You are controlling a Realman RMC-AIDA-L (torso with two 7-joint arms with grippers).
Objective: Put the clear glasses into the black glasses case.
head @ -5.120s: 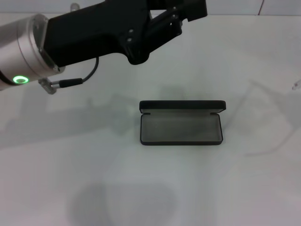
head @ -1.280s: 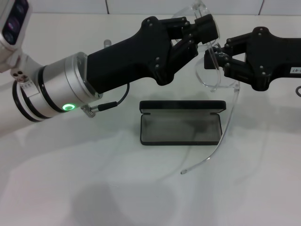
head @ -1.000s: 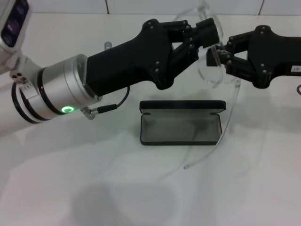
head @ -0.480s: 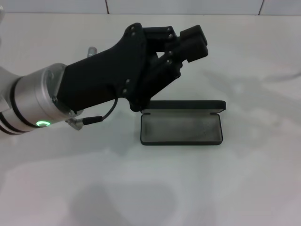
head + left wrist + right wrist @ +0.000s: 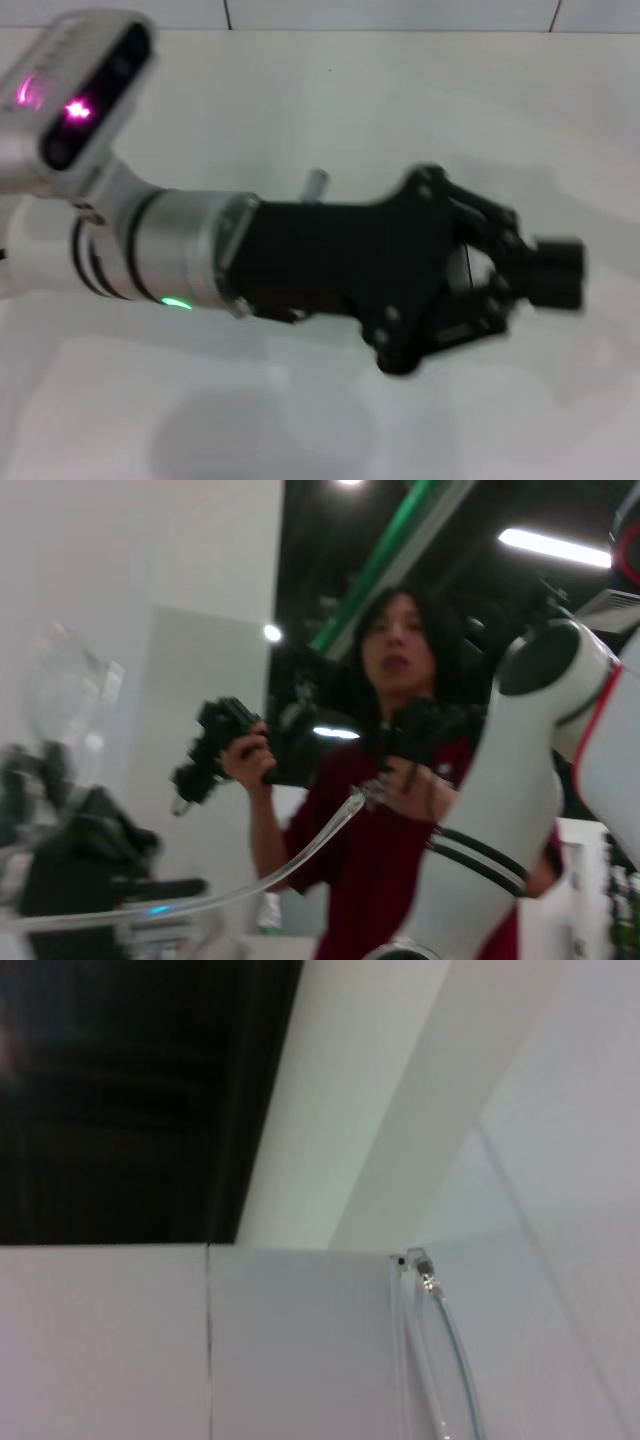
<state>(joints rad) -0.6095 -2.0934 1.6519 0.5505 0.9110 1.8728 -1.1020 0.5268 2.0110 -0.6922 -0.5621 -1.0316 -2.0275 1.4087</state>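
Left gripper (image 5: 555, 272) blurred at centre right of the head view, closed nearly all the way. Clear glasses (image 5: 300, 852) off the table, thin arm slanting across the lower centre of the left wrist view.

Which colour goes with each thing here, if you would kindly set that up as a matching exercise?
Things:
1. left gripper
2. clear glasses
3. person's shirt
4. light on the left arm

Colours:
a. green
b. black
c. transparent
d. dark red

Pairs: 1-b, 2-c, 3-d, 4-a
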